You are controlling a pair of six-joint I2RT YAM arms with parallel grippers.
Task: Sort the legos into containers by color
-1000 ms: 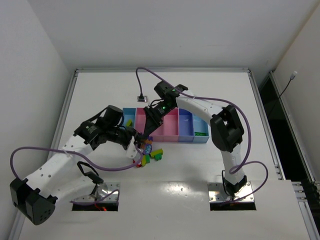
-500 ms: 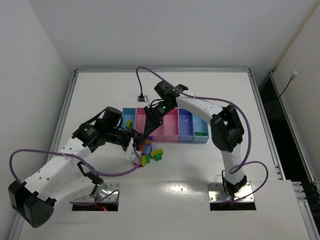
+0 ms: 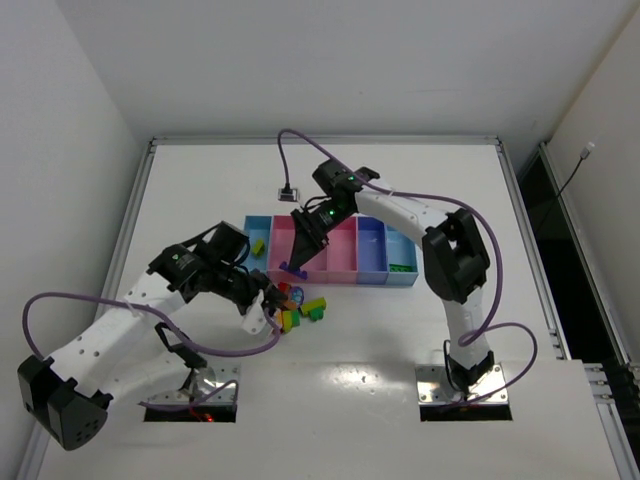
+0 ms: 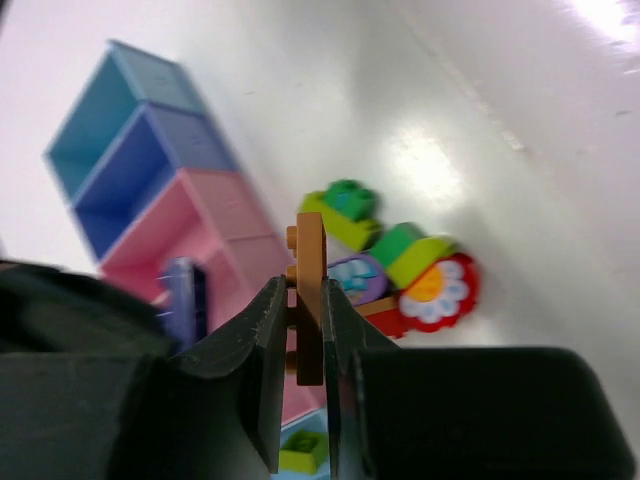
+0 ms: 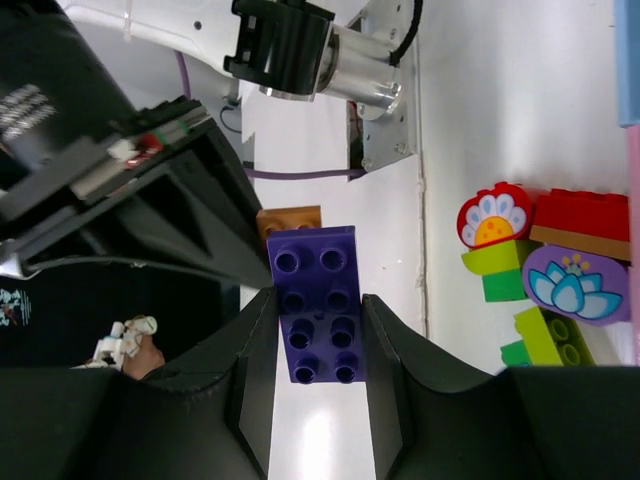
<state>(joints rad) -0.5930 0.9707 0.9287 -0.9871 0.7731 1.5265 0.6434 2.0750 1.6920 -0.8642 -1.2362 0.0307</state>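
Note:
The containers (image 3: pixel 345 277) stand as a row of joined bins, light blue, pink, pink, periwinkle and light blue. Loose legos (image 3: pixel 300 308) lie in a pile just in front of them. At the pile's left edge my left gripper (image 3: pixel 268 298) is shut on a thin orange brick (image 4: pixel 311 250), which stands upright between the jaws (image 4: pixel 308 292). My right gripper (image 3: pixel 297 262) hangs over the bins' front edge, shut on a dark purple eight-stud brick (image 5: pixel 318 300). The pile holds a red flower piece (image 5: pixel 493 217), a red brick (image 5: pixel 585 213), a purple lotus piece (image 5: pixel 575 283) and lime and green bricks (image 4: pixel 340 213).
A lime brick (image 3: pixel 258 244) lies in the left light blue bin and a green one (image 3: pixel 400 267) in the right light blue bin. A small black connector (image 3: pixel 287 194) with a purple cable sits behind the bins. The two grippers are close together over the pile.
My left gripper has shut on the orange brick and drawn slightly back toward the near left. The right gripper has shifted a little with the purple brick.

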